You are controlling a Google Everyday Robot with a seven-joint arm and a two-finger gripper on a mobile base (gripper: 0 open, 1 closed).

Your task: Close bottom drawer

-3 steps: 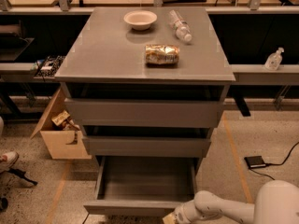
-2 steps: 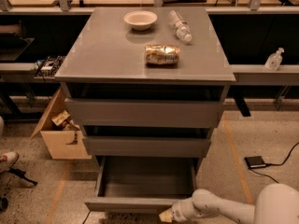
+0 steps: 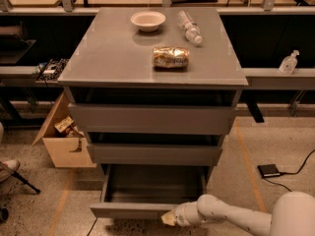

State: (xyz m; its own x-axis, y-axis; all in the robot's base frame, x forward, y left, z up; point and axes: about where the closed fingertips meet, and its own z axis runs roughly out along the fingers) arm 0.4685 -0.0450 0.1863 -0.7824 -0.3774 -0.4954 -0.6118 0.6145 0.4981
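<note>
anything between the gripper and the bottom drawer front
Nothing shows in the camera view: the gripper sits right against the front of the open bottom drawer, right of its middle, no gap visible.

Matt grey cabinet top (image 3: 113,58) w/ faint sheen, bottom drawer (image 3: 130,210) same matt grey, tan gripper (image 3: 169,219) at drawer front right of its middle, crinkly shiny bag (image 3: 170,57), clear plastic bottle (image 3: 190,27), cardboard box (image 3: 64,149).

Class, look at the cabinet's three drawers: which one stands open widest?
The bottom drawer: pulled far out, its grey inside showing, with the gripper at its front. The middle drawer and top drawer jut only slightly.
</note>
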